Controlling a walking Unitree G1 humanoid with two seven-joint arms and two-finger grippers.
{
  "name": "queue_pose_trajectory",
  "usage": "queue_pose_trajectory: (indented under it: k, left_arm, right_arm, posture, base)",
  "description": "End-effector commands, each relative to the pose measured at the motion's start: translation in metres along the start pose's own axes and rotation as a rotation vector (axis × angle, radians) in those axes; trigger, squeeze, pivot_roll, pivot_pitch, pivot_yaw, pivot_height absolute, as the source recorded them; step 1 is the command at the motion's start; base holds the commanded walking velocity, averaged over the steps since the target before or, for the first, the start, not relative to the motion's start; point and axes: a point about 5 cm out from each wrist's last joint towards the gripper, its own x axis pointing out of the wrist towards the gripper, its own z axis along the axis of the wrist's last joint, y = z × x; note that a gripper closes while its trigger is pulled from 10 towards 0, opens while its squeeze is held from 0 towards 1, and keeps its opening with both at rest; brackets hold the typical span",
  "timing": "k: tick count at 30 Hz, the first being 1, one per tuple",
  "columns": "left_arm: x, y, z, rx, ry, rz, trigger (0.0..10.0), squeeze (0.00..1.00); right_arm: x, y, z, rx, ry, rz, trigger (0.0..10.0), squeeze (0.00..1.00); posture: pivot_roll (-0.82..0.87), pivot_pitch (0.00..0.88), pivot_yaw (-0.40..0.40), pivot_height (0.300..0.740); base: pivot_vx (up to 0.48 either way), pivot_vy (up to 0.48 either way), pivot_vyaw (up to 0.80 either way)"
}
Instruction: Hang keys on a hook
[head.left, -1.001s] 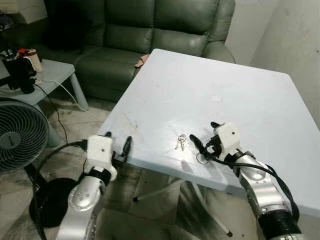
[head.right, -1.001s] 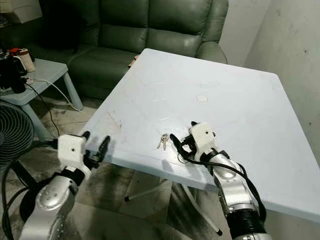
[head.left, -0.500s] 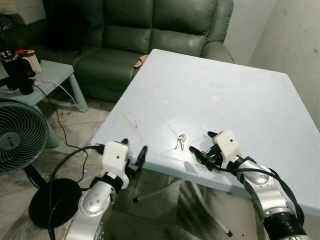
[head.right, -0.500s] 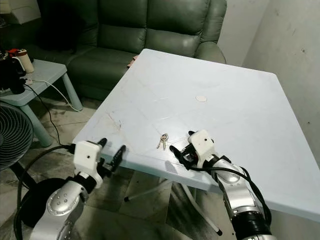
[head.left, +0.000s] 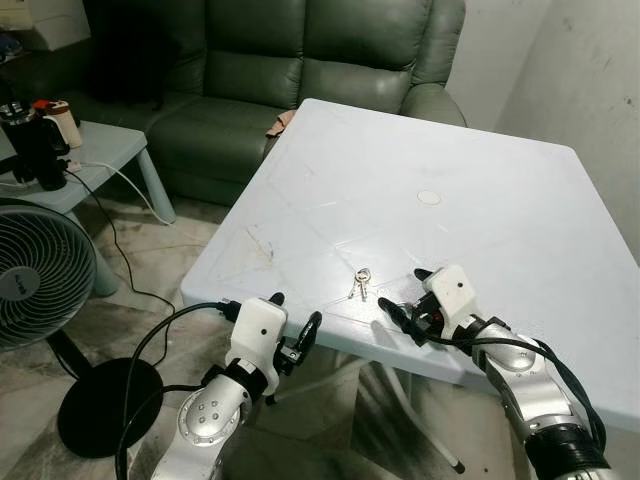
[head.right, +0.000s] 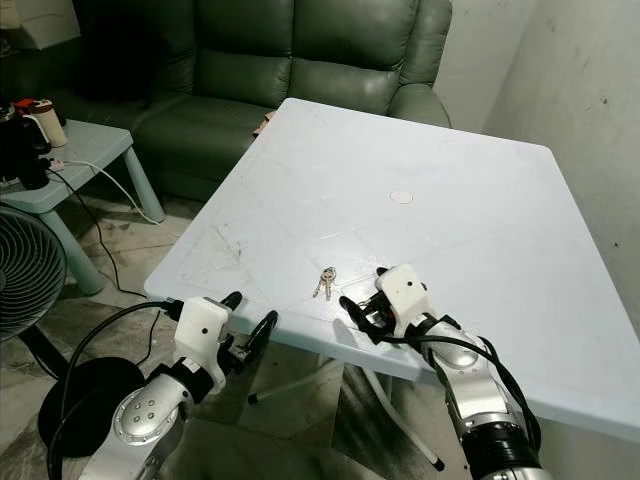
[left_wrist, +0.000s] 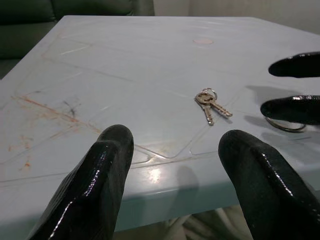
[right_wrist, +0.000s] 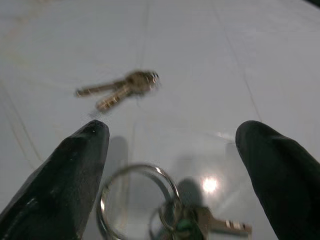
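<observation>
While keys (head.left: 360, 284) lie on table (head.left: 480, 190), right end effector (head.left: 402, 293) gapes beside.

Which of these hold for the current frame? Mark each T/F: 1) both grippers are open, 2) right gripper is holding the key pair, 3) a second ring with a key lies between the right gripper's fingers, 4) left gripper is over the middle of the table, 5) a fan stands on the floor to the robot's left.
1) Both grippers are open. True: left gripper and right gripper both have their fingers spread.
2) Right gripper holds the key pair. False: the key pair lies free on the table, ahead of that gripper.
3) True: the key ring lies on the table between its fingers.
4) False: the left gripper is at the table's near edge.
5) True: fan.
</observation>
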Motion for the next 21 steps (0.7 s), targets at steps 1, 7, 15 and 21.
queue_pose_trajectory:
  k: [1, 7, 15, 21]
  left_arm:
    - [0.001, 0.001, 0.006, 0.013, -0.015, -0.001, 10.0, 0.00]
    - [0.001, 0.001, 0.006, 0.012, -0.013, 0.002, 10.0, 0.00]
    - [0.001, 0.000, 0.006, 0.014, -0.011, 0.001, 10.0, 0.00]
    - [0.000, 0.001, 0.006, 0.018, -0.009, 0.005, 10.0, 0.00]
  right_arm:
    - [-0.003, -0.009, -0.002, -0.007, 0.020, -0.026, 10.0, 0.00]
    - [-0.009, -0.020, -0.012, -0.028, 0.065, -0.048, 10.0, 0.00]
    - [-0.018, -0.025, -0.013, 0.068, 0.011, 0.032, 7.3, 0.00]
    - [-0.018, -0.020, -0.009, 0.164, -0.057, 0.088, 6.2, 0.00]
  posture:
    - [-0.10, 0.000, -0.051, 0.740]
    - [-0.10, 0.000, -0.051, 0.740]
    - [-0.11, 0.000, -0.050, 0.740]
    - [-0.11, 0.001, -0.050, 0.740]
  base:
    - [0.000, 0.000, 0.00]
    - [0.000, 0.000, 0.00]
    - [0.000, 0.000, 0.00]
    - [0.000, 0.000, 0.00]
